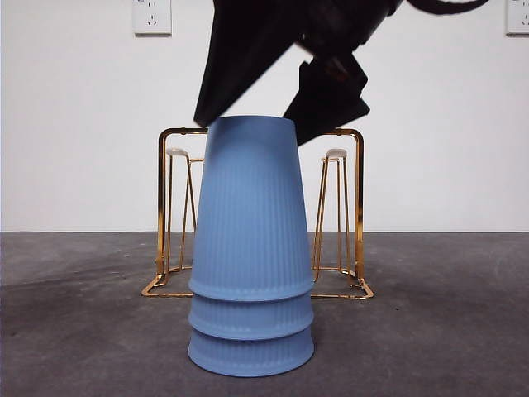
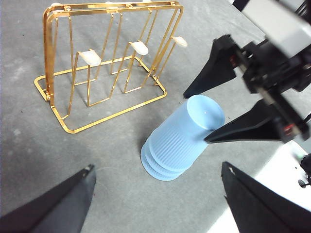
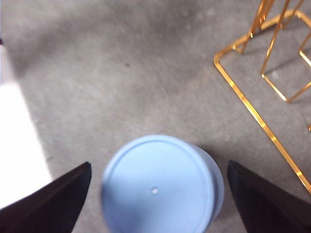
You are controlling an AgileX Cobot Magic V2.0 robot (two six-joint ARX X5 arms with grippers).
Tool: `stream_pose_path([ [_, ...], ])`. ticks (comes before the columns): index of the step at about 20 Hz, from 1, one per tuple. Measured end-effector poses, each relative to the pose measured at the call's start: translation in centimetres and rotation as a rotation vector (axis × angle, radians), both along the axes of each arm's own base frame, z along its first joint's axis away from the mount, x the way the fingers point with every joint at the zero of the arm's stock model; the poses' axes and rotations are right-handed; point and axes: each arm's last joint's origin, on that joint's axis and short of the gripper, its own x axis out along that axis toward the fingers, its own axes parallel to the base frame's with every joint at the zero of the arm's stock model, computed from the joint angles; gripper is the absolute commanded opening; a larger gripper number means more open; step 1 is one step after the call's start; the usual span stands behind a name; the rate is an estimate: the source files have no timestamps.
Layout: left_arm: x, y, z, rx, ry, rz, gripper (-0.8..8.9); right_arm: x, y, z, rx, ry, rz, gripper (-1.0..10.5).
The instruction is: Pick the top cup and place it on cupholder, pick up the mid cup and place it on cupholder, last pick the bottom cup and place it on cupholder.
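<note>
My right gripper [image 3: 158,194] is spread wide, one jaw on each side of the top cup [image 3: 158,187], holding nothing. In my right wrist view neither jaw touches the cup; its flat upturned base lies between them with a gap on both sides. That view is slightly blurred. My left wrist view shows the same gripper [image 2: 206,114] from the side: two black fingers [image 2: 243,128] straddle the cup's base end, the nearer tip at the rim of the base; contact cannot be told there. In the front view the right gripper [image 1: 252,112] comes down from above, dark tips level with the cup's top edge.

The top cup [image 1: 250,207] is pale blue, ribbed, upside down. It is nested over the mid cup [image 1: 250,318], which sits over the bottom cup [image 1: 250,356]; only the rim bands of those two show. The stack stands upright on the grey table [image 1: 74,331].

The cupholder [image 1: 357,215] stands just behind the stack in the front view, apart from it, gold wire, white-tipped prongs [image 2: 90,57] bare.

My left gripper [image 2: 158,194] hangs well off the stack, jaws wide apart, holding nothing.
</note>
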Motion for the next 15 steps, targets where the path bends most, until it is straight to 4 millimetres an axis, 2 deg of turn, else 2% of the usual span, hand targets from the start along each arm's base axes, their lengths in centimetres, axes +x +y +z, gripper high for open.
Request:
stream_pose_path([
  [3, 0.00, 0.00, 0.00, 0.000, 0.000, 0.000, 4.09, 0.20, 0.20, -0.50, -0.020, 0.007, -0.006, 4.2],
  [7, 0.00, 0.00, 0.00, 0.000, 0.000, 0.000, 4.09, 0.20, 0.20, -0.50, -0.021, 0.006, -0.007, 2.8],
  [15, 0.00, 0.00, 0.00, 0.000, 0.000, 0.000, 4.09, 0.05, 0.28, -0.37, -0.021, -0.007, -0.004, 2.6],
])
